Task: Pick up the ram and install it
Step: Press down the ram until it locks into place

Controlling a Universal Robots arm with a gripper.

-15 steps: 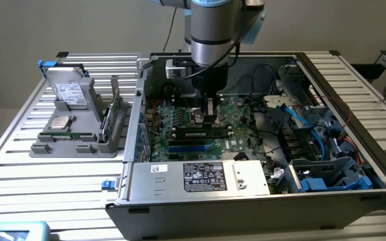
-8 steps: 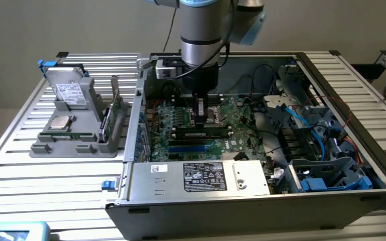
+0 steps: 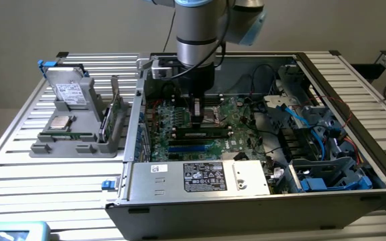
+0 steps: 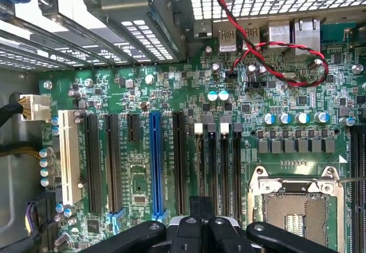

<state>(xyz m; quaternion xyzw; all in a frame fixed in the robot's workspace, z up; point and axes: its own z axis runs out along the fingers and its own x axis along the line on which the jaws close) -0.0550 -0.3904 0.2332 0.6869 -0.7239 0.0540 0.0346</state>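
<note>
the ram (image 3: 204, 134) lies flat across the motherboard (image 3: 179, 118) inside the open computer case (image 3: 260, 206), a dark stick with a white label, apparently seated in a slot; its long axis runs from the exterior view's left to right. the pincer (image 3: 198, 114) hangs just above and behind it, fingers drawn together and holding nothing that can be seen. in the wrist view the pincer (image 4: 200, 221) sits over the black memory slots (image 4: 220, 161) beside the cpu socket (image 4: 297, 201). a cable bundle (image 3: 283, 125) crowds the exterior view's right, the case wall the left; room above is open.
</note>
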